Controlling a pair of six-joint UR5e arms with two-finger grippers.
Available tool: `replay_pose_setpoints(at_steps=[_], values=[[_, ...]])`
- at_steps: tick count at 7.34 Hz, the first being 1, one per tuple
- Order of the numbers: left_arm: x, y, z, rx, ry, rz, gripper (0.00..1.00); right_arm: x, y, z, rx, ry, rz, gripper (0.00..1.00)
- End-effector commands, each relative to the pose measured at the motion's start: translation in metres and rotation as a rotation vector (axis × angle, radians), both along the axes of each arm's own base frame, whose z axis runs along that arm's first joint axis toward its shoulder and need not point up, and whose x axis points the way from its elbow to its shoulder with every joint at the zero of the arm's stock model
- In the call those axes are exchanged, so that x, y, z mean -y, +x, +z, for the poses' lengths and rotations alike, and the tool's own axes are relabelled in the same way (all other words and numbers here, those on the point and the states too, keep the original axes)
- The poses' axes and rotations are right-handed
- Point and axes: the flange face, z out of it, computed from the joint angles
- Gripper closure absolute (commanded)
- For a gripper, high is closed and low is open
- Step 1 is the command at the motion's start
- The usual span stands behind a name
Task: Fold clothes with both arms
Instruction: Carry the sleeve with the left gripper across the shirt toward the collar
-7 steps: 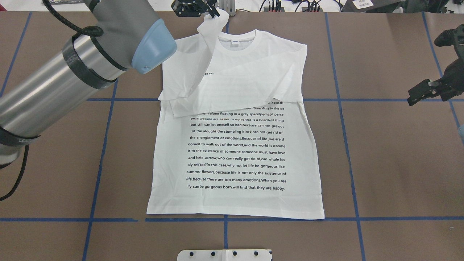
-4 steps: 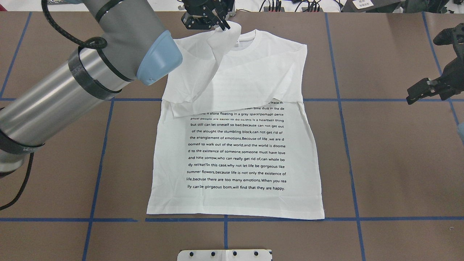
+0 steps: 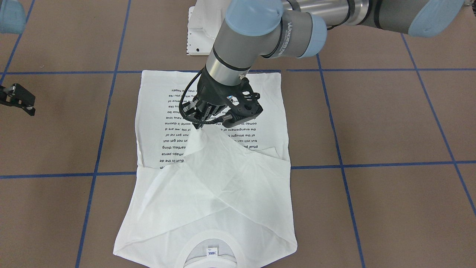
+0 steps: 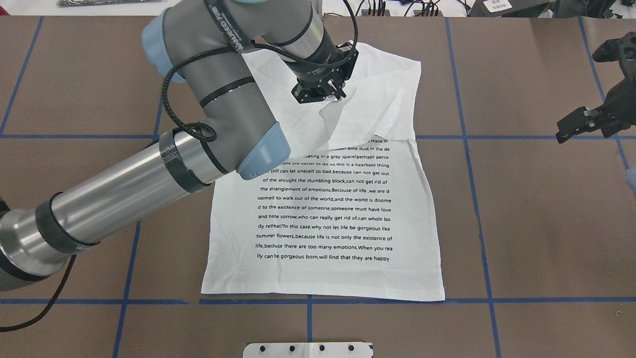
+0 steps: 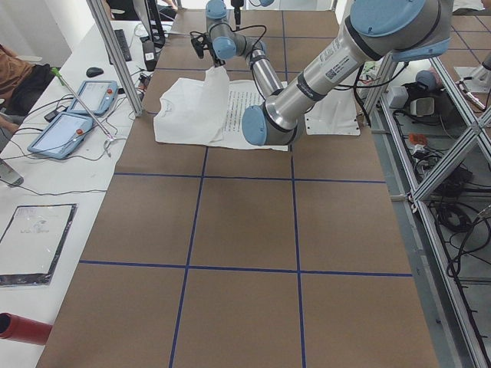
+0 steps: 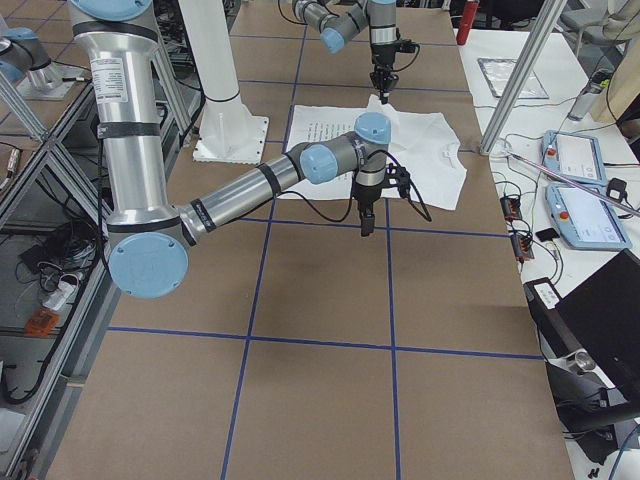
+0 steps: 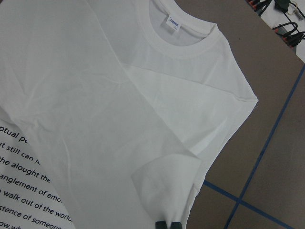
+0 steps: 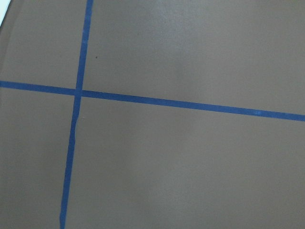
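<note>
Left gripper (image 4: pixel 337 96): I am pinching the end of a sleeve (image 4: pixel 330 118). The jaws are closed right down on the cloth, and my wrist view is showing both tips nipped together on it.
Lift: I am holding the sleeve end clear of the shirt, so it is hanging as a loose peak and not dragging on the layers underneath.
T-shirt (image 4: pixel 323 214): it is lying flat on the brown table (image 4: pixel 521 223), printed text up, hem toward my base and collar (image 7: pixel 183 45) at the far edge.
Chest area: another folded layer is already lying across it, just under the collar, and my sleeve is hanging above that.
Step, as I judge it: I am folding this sleeve inward over the chest, and it is not yet laid down.
Right gripper (image 4: pixel 566 130): it is hanging over bare table, well apart from the shirt and holding nothing. I cannot tell how far it is open.
Watching for: the thin fabric bunching or twisting as it is set down.
</note>
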Motion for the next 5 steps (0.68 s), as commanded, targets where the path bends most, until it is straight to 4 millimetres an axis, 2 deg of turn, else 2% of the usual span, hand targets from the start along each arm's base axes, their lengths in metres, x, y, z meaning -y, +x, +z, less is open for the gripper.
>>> replay_pose_setpoints(at_steps=[1,3,5], values=[[-0.013,0.063,0.016,-0.012,-0.014,-0.005,1.0,0.003,-0.001,0.008,-0.007,-0.013,-0.003,0.0],[-0.027,0.114,0.012,-0.029,-0.003,-0.018,1.0,0.003,-0.002,0.009,-0.007,-0.017,-0.003,0.0],[-0.056,0.15,0.02,-0.025,0.011,0.005,1.0,0.004,-0.002,0.015,-0.011,-0.03,-0.002,0.0]])
